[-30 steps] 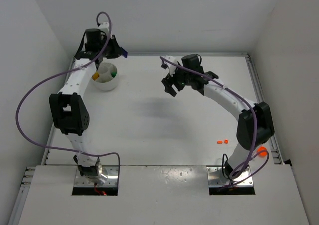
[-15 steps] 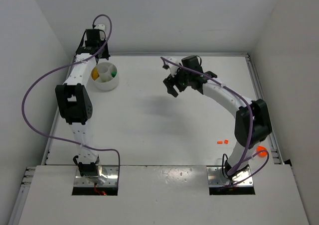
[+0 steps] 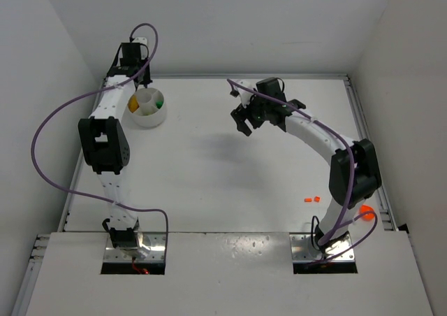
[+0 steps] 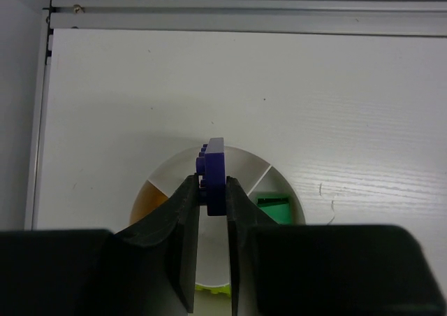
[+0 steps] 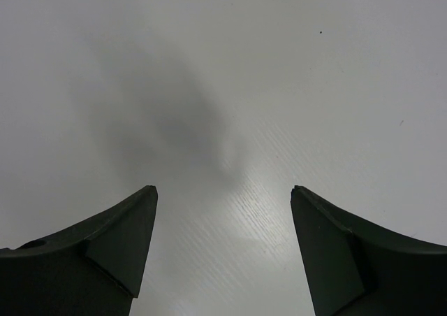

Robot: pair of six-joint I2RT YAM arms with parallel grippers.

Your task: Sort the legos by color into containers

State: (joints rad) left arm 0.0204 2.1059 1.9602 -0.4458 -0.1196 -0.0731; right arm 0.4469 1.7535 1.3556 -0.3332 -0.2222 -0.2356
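Currently, a small dark-blue plastic lego brick [image 4: 211, 170] is clamped upright between the two black fingers [image 4: 183, 218] of the left gripper [image 4: 211, 188]. Its studs face left, and its upper half stands clear above the fingertips. The brick is held in the air over the low round white plastic dish [image 4: 246, 163], above the inner walls that divide it into sections. In the dish, a green brick [image 4: 272, 207] lies in the right section, a yellow-orange piece [image 4: 149, 202] in the left one, and a yellow-green piece [image 4: 211, 289] shows at the near edge, partly hidden by the fingers. In the top view the dish [image 3: 148, 120] sits at the far left of the white table [image 3: 209, 169]. Well apart, the right gripper [image 5: 223, 190] hangs over bare table near the middle, its fingers spread wide with nothing between them. Two tiny orange bricks [image 3: 311, 200] lie near right, and a rounder orange piece [image 3: 366, 212] rests by the right edge.
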